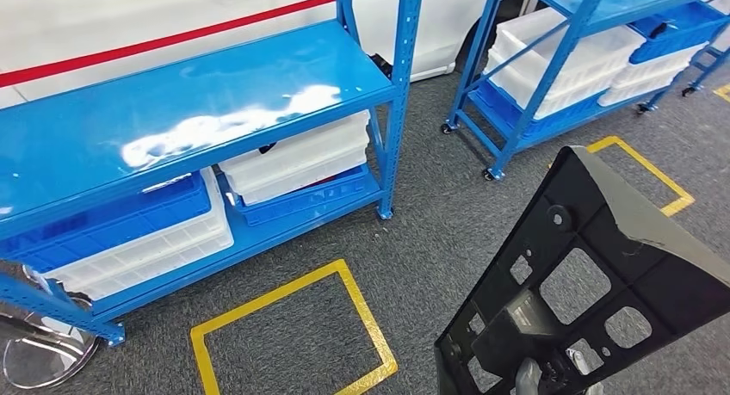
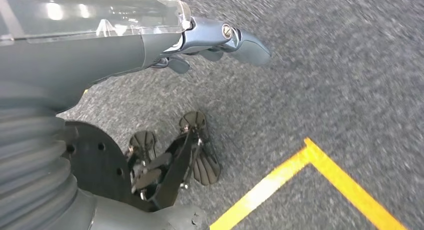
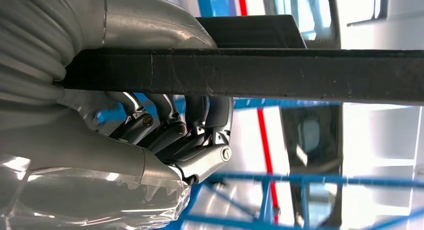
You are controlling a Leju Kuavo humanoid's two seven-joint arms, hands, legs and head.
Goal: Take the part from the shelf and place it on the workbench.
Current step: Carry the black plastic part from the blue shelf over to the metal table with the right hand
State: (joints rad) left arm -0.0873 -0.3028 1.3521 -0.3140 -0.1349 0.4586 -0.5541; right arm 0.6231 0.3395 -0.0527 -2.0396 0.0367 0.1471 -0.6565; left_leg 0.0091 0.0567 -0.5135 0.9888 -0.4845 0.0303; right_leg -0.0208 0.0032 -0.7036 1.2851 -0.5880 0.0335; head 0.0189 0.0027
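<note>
A: Item one?
B: Flat black perforated plastic part (image 1: 594, 274), riding near right, right hand (image 3: 165, 140) clamping its edge.
A: Left hand (image 2: 220, 39)?
B: Hanging over grey carpet (image 2: 350, 64), fingers loose, holding nothing.
A: Surroundings?
B: Blue steel shelf (image 1: 189, 111) far left, white bins (image 1: 297, 158) sitting underneath; yellow floor square (image 1: 293, 335) lying between.

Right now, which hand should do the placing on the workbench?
Right. The right hand already grips the black part, fingers curled under its edge. The left hand hangs over the grey carpet, holding nothing. No workbench is visible yet.

No legible txt or labels.
</note>
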